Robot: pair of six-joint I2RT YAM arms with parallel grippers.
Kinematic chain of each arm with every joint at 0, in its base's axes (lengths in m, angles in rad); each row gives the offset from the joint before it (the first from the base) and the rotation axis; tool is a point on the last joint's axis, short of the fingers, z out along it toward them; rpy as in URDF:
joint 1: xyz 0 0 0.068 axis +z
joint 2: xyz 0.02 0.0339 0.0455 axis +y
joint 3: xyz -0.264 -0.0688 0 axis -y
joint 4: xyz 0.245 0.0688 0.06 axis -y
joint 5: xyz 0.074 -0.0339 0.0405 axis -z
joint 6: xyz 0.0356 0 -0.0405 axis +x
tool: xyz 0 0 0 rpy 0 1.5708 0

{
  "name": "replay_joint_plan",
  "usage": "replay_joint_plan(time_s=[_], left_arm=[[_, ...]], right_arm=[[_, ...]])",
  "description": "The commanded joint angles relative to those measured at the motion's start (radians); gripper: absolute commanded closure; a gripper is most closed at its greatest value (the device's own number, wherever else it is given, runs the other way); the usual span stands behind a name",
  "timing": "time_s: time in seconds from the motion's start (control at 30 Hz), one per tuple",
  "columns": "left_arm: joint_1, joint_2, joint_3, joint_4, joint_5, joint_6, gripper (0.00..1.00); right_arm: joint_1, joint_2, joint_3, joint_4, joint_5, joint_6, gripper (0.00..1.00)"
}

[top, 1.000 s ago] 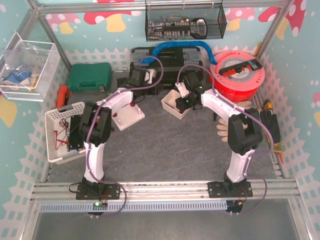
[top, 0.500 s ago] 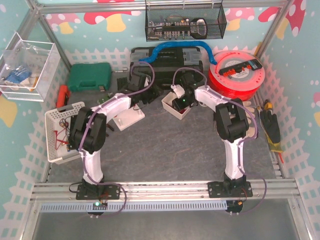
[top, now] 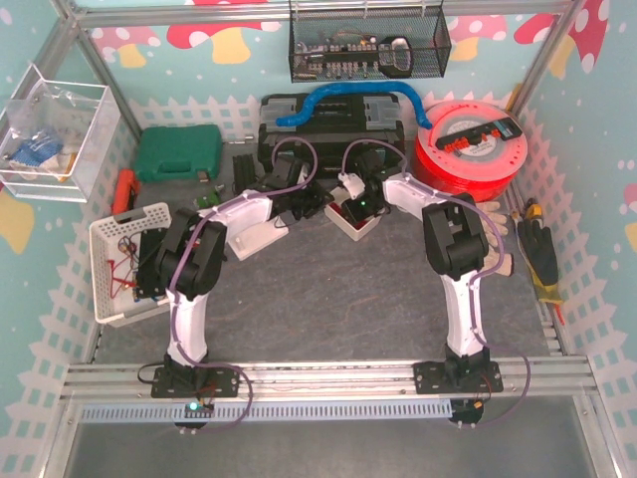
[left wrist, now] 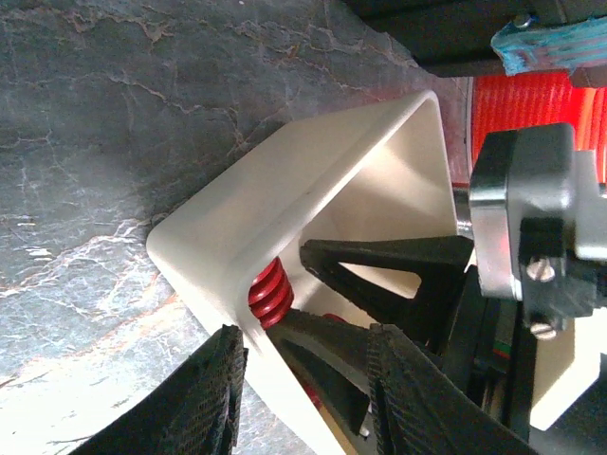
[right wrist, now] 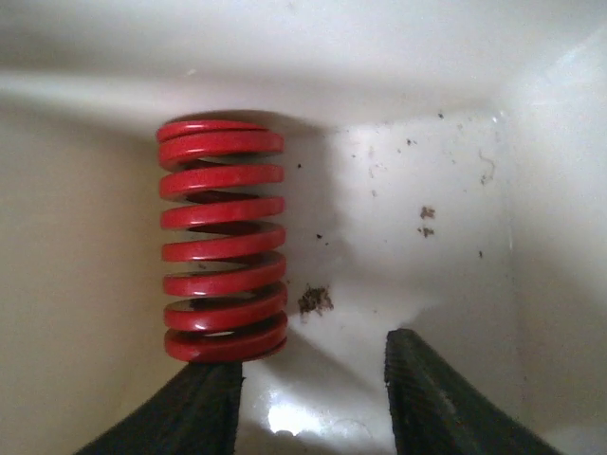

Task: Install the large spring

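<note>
Your right gripper, jaws apart and empty, meets the large spring end-on, ahead of 1 finger, not centred.

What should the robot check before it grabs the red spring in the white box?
1. Spring in sight: ok. The red spring lies in a corner of the white box.
2. Right gripper open: ok. Nothing sits between its fingers.
3. Spring lined up with the gap: not ok. It lies in front of one finger, off to the side.
4. Room for a finger beside the spring: cannot tell. It lies close to the box's side wall.
5. Left gripper steadying the box: cannot tell. Its fingers straddle the box wall, but contact is unclear.
</note>
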Motion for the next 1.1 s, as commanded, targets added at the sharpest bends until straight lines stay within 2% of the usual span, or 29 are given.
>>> replay_joint_plan(time_s=[0.0,0.1,0.27,0.43,0.57,0.73,0.87,1.0,1.07], left_arm=[[-0.006,0.038,0.029,0.006,0.021,-0.022,0.61],[-0.008,0.044,0.030,0.007,0.021,-0.018,0.61],[-0.008,0.053,0.034,0.006,0.025,-0.013,0.62],[-0.008,0.068,0.050,0.006,0.039,-0.005,0.63],[-0.008,0.086,0.066,0.004,0.050,0.006,0.66],[-0.006,0.094,0.074,-0.002,0.058,0.018,0.70],[-0.002,0.093,0.076,-0.007,0.062,0.023,0.74],[0.001,0.081,0.074,-0.011,0.056,0.029,0.74],[0.007,0.076,0.078,-0.012,0.053,0.027,0.69]], right_arm=[[0.002,0.026,-0.011,0.003,0.048,0.049,0.60],[0.002,0.009,-0.012,0.030,0.075,0.076,0.75],[0.002,-0.035,-0.017,0.085,0.099,0.085,0.82],[0.002,-0.042,-0.026,0.106,-0.045,0.043,0.70],[0.002,-0.045,-0.035,0.121,-0.075,0.024,0.62],[0.002,-0.042,-0.028,0.121,-0.079,0.023,0.59],[0.002,-0.068,-0.015,0.088,-0.038,0.039,0.61],[-0.001,-0.100,-0.028,0.123,-0.003,0.082,0.64],[-0.001,-0.083,-0.006,0.134,-0.026,0.095,0.64]])
